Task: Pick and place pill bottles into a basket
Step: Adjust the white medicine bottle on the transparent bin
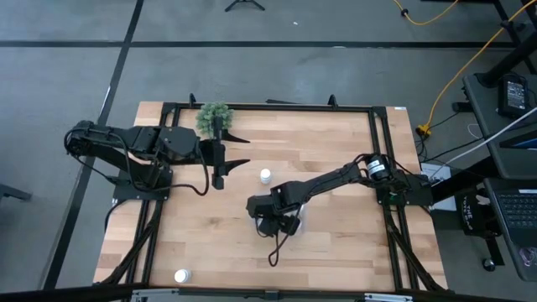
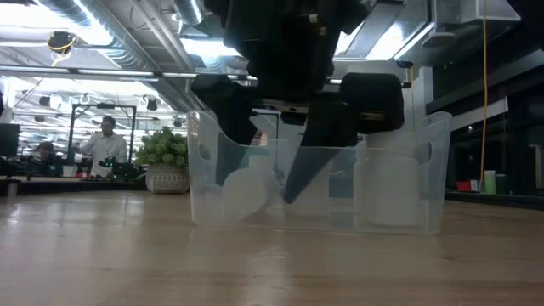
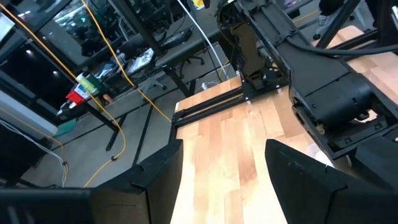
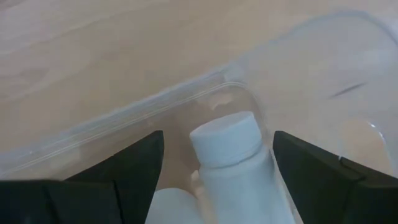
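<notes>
Right claw [image 4: 214, 163] is positioned inside the basket [image 2: 429, 183], jaws spread around a white-capped bottle [image 4: 227, 155], contact indeterminable. Left claw [image 1: 237, 149], open and empty, is parked near the counter's [image 1: 336, 243] far edge.

The tray [image 2: 429, 170] sits on the table [image 1: 336, 143] near its middle, under the right gripper [image 1: 277, 220], which reaches down into it; inside it one bottle [image 4: 233, 162] lies between that gripper's fingers [image 4: 118, 174], and more bottles [image 2: 387, 191] lie in the tray beside it. A bottle [image 1: 265, 175] stands on the table just behind the tray; another [image 1: 181, 274] stands near the front edge, to the left; the plant [image 1: 214, 117] is at the back edge, with the left gripper [image 1: 237, 149] just right of it, well apart from the tray.
</notes>
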Tool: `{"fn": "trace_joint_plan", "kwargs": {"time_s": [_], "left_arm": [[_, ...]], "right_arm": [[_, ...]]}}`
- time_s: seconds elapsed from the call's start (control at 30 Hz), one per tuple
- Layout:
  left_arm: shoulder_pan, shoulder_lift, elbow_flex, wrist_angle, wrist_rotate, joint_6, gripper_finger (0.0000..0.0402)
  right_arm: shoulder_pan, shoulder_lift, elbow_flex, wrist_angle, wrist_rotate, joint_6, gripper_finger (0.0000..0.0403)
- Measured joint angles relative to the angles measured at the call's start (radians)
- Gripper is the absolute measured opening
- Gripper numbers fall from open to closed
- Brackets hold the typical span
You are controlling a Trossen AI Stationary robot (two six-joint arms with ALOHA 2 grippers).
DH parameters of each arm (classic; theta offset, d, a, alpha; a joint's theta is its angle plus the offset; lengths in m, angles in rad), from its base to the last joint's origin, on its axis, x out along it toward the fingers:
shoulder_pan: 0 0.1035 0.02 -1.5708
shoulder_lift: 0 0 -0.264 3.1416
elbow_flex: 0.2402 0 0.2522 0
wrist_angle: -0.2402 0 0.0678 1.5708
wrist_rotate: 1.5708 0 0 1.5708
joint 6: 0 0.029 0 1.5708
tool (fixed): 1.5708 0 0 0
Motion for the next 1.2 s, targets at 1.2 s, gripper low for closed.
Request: {"fn": "trace_joint_plan", "kwargs": {"time_s": [1.2], "left_arm": [[0.0, 0.0, 0.0, 0.016, 0.026, 0.026, 0.0221]], "right_arm": [[-0.037, 0.003, -0.003, 0.01, 0.026, -0.004, 0.0175]]}}
